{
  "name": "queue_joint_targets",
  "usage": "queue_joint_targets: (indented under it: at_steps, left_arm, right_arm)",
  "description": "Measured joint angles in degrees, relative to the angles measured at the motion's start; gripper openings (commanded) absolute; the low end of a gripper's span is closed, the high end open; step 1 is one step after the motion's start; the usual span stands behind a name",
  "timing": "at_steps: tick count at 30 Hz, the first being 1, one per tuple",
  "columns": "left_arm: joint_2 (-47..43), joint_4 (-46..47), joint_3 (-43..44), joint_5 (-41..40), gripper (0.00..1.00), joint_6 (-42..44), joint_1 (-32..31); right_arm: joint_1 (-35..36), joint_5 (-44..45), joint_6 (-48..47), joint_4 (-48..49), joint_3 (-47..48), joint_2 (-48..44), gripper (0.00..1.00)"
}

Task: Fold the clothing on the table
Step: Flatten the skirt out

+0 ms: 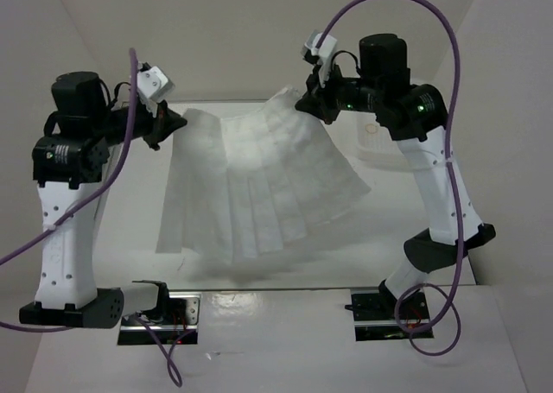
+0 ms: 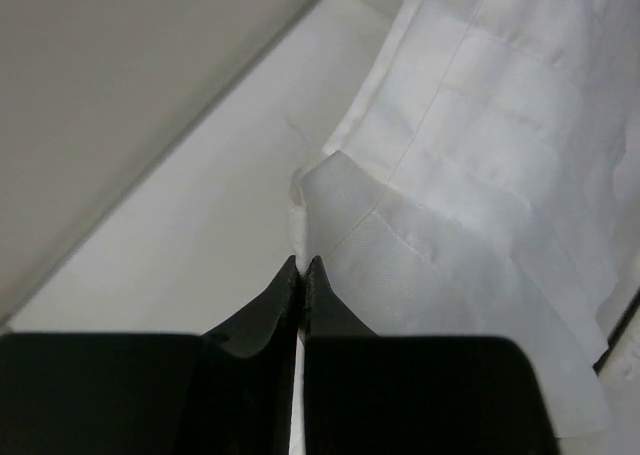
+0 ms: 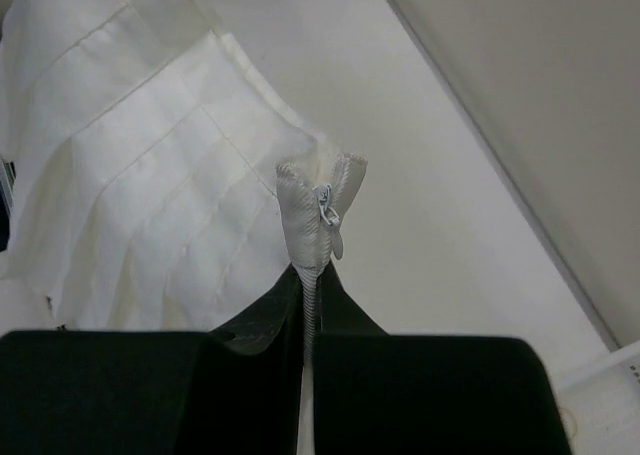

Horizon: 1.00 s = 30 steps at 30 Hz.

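The clothing, a white pleated skirt, hangs in the air above the table, stretched between both arms with its hem drooping low. My left gripper is shut on the skirt's top left corner; in the left wrist view the jaws pinch a fold of white fabric. My right gripper is shut on the top right corner. In the right wrist view its jaws clamp the ribbed waistband beside a small zipper pull, and the pleats fall away to the left.
A white basket stands at the right behind the right arm, its corner showing at the right wrist view's lower right. White walls close in the table at the back and both sides. The arm bases sit on the near edge rail.
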Motion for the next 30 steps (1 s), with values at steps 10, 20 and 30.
queue_joint_targets:
  at_steps: [10,20,30]
  left_arm:
    - [17.90,10.38,-22.38,-3.96,0.03,-2.25,0.24]
    - [32.98,23.69,-19.98,-10.78,0.77,-7.61,0.04]
    - [38.03,30.21,-15.50,-24.57,1.00,-15.61,1.20]
  right_arm:
    - [-2.03,1.14,0.63,6.58,-14.36,17.84,0.00]
    - [-10.12,4.92,5.99,9.31,-1.36,40.89,0.65]
    - [-10.40,25.99,12.96,13.94,16.35,45.46,0.92]
